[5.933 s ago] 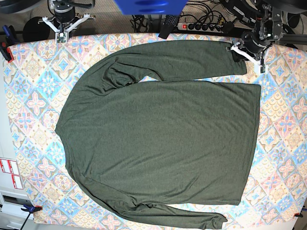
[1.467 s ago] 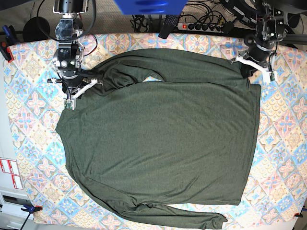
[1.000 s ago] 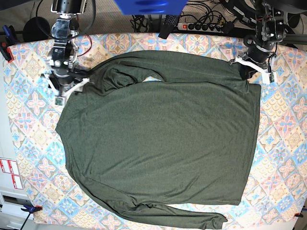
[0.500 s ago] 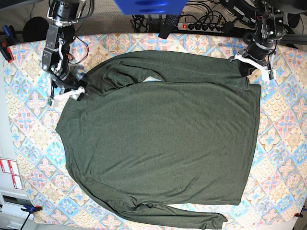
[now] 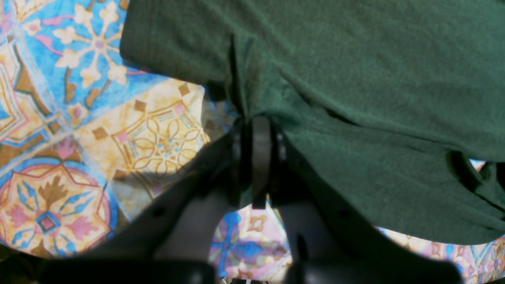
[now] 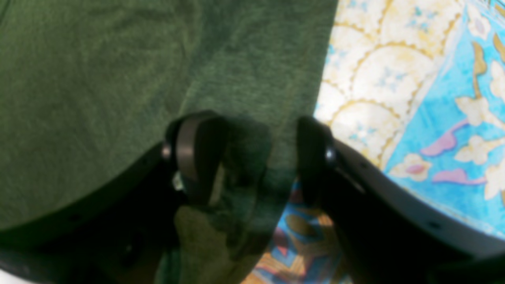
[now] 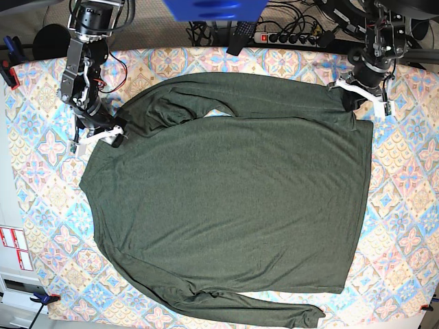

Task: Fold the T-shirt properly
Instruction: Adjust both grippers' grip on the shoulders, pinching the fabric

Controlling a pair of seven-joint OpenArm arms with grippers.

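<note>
1. The T-shirt (image 7: 230, 199) lies flat on the table (image 7: 41, 171), which has a cloth with coloured tile patterns; the shirt covers most of the middle of it

2. In the base view the hem of the shirt is on the right side and the neck side is on the left; one long sleeve (image 7: 274, 88) runs along the top edge of the body, and the other sleeve (image 7: 254, 306) lies along the bottom edge

3. The left claw (image 7: 361, 92) is at the top right of the base view, at the end of the upper sleeve, near the upper corner of the hem

4. In the left wrist view the left claw (image 5: 256, 130) is closed narrow on a fold of the green cloth, and the fabric makes wrinkles that start from the pinched place

5. The right claw (image 7: 103, 136) is at the upper left of the base view, at the edge of the shirt near the shoulder

6. In the right wrist view the right claw (image 6: 252, 157) stands wide, with one finger (image 6: 193, 154) over the fabric and the other at its border beside the patterned cloth; the edge of the shirt passes between them, and they are not closed on it

7. This view is blurred, so I cannot tell if the fingers touch the fabric
</note>
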